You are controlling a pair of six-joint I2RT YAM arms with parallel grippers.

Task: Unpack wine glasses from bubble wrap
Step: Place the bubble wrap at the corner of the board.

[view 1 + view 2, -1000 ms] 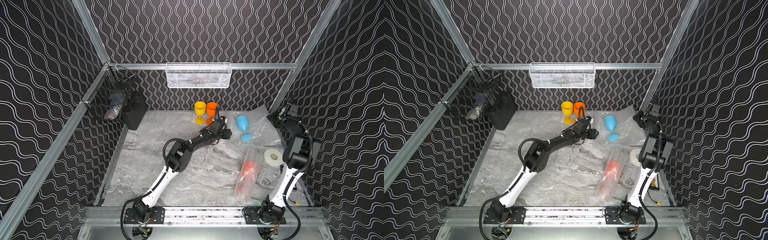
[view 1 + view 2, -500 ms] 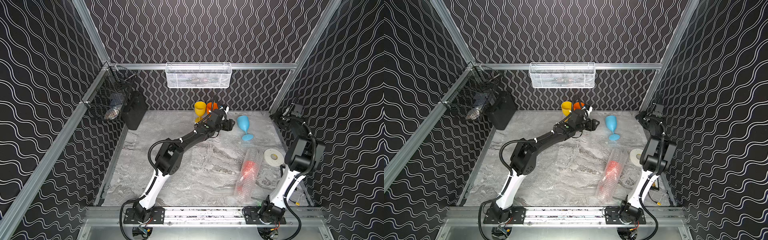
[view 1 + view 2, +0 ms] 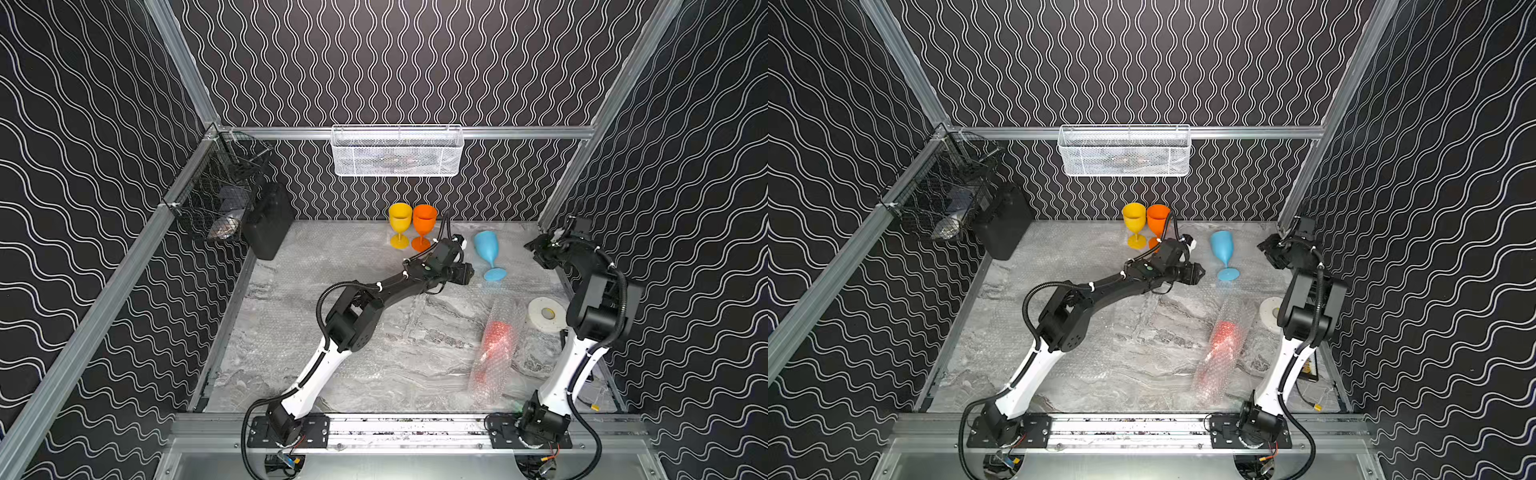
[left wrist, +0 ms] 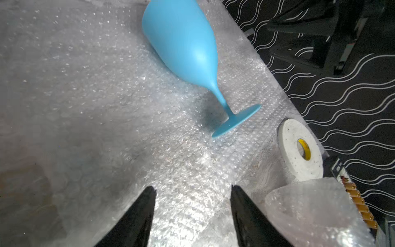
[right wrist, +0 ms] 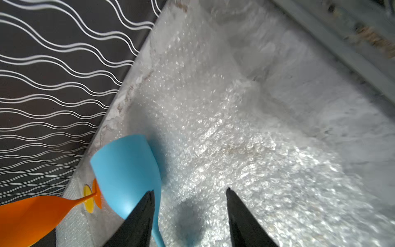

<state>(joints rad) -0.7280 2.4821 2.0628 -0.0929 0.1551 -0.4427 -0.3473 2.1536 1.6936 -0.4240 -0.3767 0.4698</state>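
Light falls evenly from above: both top views are bright and sharp, with only soft shadows on the surface [image 3: 415,353]. In my left wrist view the bubble wrap [image 4: 181,171] sparkles with small glare spots, and the blue glass [image 4: 183,42] carries a pale sheen. My right wrist view is smeared with blur, worst at the metal rail [image 5: 352,42]. A dim shadow lies between the tips of my right pincer [image 5: 189,190].

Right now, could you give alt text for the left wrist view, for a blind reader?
A light blue goblet lies on its side on clear bubble wrap, ahead of the open, empty left pincer. A white tape roll lies near the goblet's foot.
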